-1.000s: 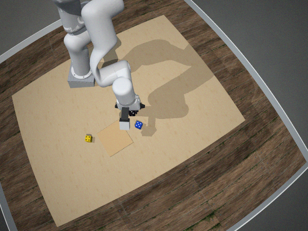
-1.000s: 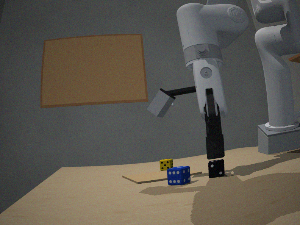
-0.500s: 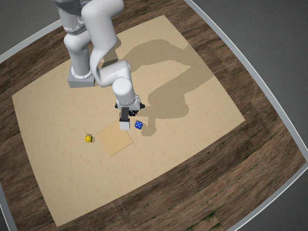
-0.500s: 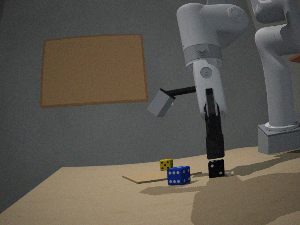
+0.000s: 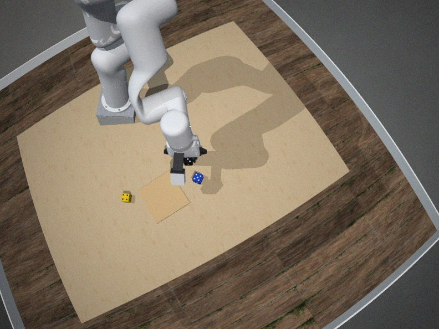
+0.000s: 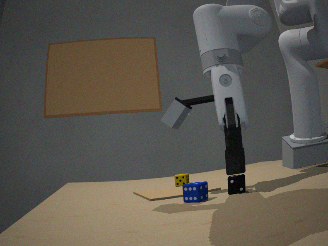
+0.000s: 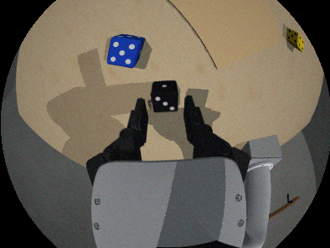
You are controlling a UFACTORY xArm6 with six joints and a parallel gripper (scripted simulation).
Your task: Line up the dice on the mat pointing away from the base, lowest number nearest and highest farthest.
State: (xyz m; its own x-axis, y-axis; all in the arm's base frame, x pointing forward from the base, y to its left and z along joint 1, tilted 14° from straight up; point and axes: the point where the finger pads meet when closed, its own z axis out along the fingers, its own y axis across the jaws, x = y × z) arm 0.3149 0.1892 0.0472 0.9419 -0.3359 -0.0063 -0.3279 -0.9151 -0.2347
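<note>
A black die (image 6: 236,184) lies flat on the table just beside the near corner of the thin tan mat (image 5: 163,201), and off it. My gripper (image 6: 235,169) hangs straight above the black die with its fingertips just over the die's top. In the wrist view the fingers stand apart on either side of the black die (image 7: 165,96) and hold nothing. A blue die (image 5: 197,177) lies on the table to the right of the mat. A yellow die (image 5: 126,197) lies on the table to the left of the mat. All three dice are off the mat.
The robot base (image 5: 115,113) stands at the back left of the light wooden table top. The grey wrist camera box (image 6: 175,116) sticks out from the arm over the mat's near corner. A brown board (image 6: 102,76) hangs on the back wall.
</note>
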